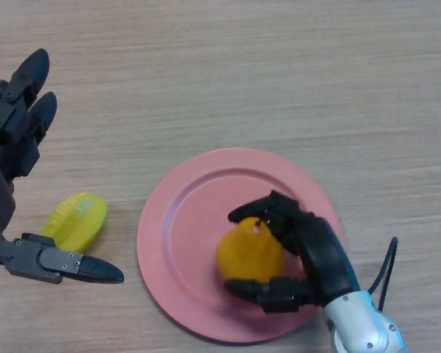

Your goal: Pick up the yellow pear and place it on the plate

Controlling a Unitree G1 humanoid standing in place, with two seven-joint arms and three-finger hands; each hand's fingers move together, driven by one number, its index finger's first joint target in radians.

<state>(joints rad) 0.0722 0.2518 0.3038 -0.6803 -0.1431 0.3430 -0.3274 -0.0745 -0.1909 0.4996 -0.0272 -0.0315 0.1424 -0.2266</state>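
A yellow-orange pear (248, 252) with a small dark stem rests on the pink plate (178, 220), in its right half. My right hand (314, 257) comes in from the lower right and is curled round the pear, fingers above it and thumb below it. My left hand (15, 147) is at the left edge, open, with fingers straight and pointing away and thumb stretched out to the right well above the table.
A yellow-green ribbed fruit (75, 220) lies on the wooden table (279, 73) left of the plate, between my left hand's fingers and thumb, not held.
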